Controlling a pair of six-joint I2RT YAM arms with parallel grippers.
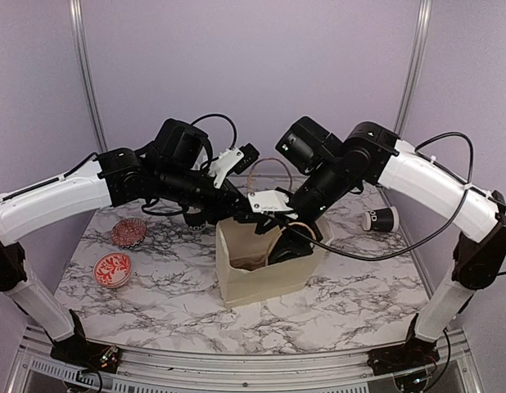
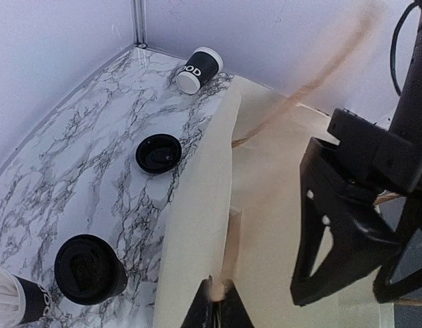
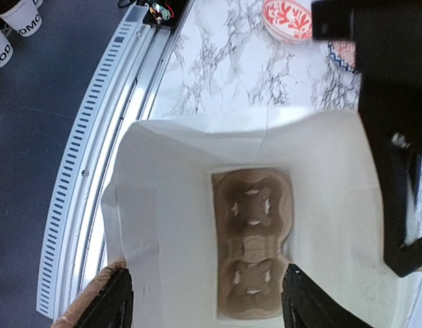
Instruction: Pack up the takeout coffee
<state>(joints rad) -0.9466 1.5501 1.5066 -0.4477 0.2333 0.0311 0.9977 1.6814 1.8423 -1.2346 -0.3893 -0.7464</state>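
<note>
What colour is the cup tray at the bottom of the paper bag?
Brown cardboard; the cup tray inside the bag shows best in the right wrist view.

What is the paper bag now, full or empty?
Empty of cups. The paper bag is open; only a brown cup carrier lies at its bottom.

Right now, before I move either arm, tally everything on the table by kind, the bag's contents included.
Black-lidded cup, standing: 1
Loose black lid: 1
Black cup lying on its side: 1
Black cup holding white wrapped straws: 1
Red-patterned bowls: 2
Cream paper bag: 1
Cardboard cup carrier, inside the bag: 1
Total: 8
</note>
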